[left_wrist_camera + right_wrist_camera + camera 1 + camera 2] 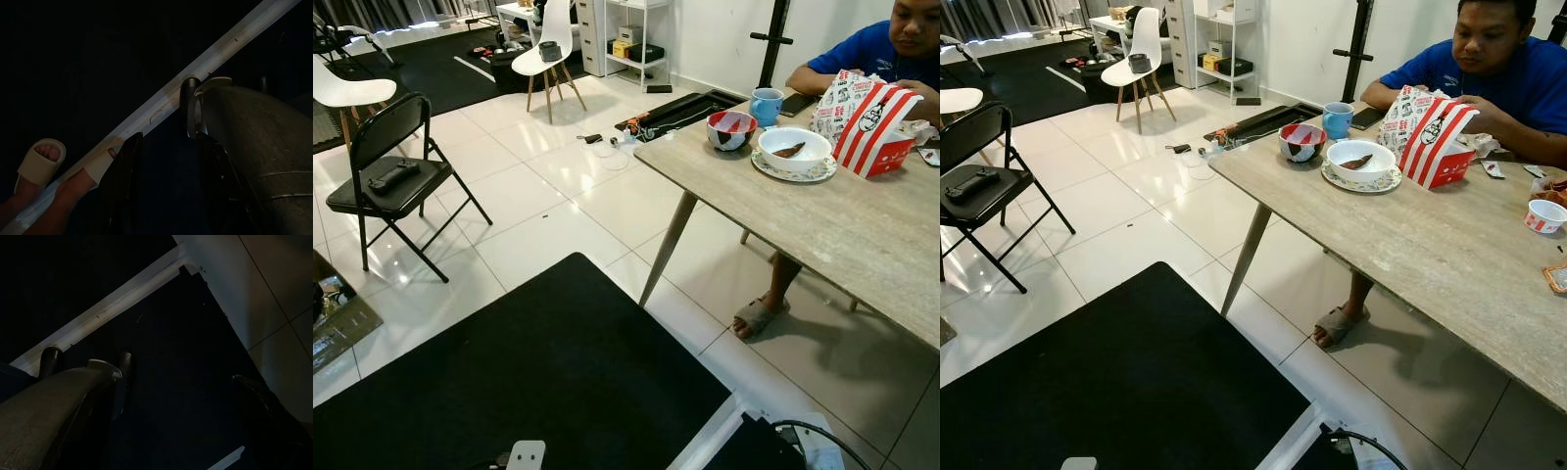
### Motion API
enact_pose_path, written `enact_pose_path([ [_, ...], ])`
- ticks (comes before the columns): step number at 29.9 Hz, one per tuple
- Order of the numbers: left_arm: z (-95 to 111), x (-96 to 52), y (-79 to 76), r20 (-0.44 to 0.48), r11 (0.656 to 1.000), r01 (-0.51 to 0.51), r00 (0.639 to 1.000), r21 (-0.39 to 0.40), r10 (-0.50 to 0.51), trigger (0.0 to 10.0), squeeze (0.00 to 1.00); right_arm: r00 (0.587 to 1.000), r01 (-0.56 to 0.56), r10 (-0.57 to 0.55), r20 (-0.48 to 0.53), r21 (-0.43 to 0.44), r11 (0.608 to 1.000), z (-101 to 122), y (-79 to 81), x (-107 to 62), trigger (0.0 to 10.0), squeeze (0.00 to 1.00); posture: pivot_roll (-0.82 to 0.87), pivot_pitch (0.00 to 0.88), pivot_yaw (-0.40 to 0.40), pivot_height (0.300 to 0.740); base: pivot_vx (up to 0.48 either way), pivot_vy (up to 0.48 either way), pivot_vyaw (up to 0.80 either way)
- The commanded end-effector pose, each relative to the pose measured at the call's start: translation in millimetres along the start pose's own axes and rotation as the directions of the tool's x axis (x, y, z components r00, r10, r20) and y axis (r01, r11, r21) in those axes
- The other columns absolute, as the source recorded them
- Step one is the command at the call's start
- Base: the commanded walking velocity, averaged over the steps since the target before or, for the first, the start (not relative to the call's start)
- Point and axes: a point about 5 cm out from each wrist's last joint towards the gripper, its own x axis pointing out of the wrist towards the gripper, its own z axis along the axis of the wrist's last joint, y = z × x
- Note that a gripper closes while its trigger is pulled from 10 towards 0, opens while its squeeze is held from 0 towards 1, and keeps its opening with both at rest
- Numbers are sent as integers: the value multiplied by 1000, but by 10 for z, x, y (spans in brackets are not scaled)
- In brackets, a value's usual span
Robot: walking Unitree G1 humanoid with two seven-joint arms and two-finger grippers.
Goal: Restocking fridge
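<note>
Right eye view: white bowl (pixel 1360 159) holds a brown food piece (pixel 1357 162).

The wooden table (pixel 1449 255) bears a bowl (pixel 1301 141), mug (pixel 1337 119) and striped carton (pixel 1430 132).

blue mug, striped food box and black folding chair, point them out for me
blue mug (pixel 1337 119), right eye view, on its side wall
striped food box (pixel 1436 135), right eye view, on its red and white front
black folding chair (pixel 386 186), left eye view, on its seat
</note>
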Motion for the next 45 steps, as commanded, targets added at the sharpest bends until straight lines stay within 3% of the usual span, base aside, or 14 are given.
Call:
enact_pose_path([
  [1, -147, -7, -38, -61, 1000, 18, 998, -4, -18, 10000, 0, 1000, 0, 0, 2, 8, 1000, 21, -3, 2, 10000, 0, -35, 0, 20, 740, 0, 0, 0],
  [15, -117, -7, -16, -53, 1000, 7, 999, -11, -7, 10000, 0, 1000, 2, -1, 1, -8, 1000, 49, -11, 3, 10000, 0, -30, 0, 19, 740, 0, 0, 0],
  [24, -51, -10, 45, -32, 998, -18, 999, -67, 16, 10000, 0, 1000, 9, -9, 3, 10, 1000, 70, -21, 3, 10000, 0, -32, 0, 23, 740, 0, 0, 0],
  [33, -54, -14, 62, -26, 991, -22, 999, -131, 18, 10000, 0, 1000, 8, -8, -14, 26, 1000, -38, -31, -7, 10000, 0, -33, 0, 24, 740, 0, 0, 0],
  [45, -23, -11, 61, -15, 991, -19, 1000, -133, 17, 10000, 0, 1000, 1, 0, -17, 28, 1000, -84, -39, -14, 10000, 0, -29, 0, 16, 740, 0, 0, 0],
])
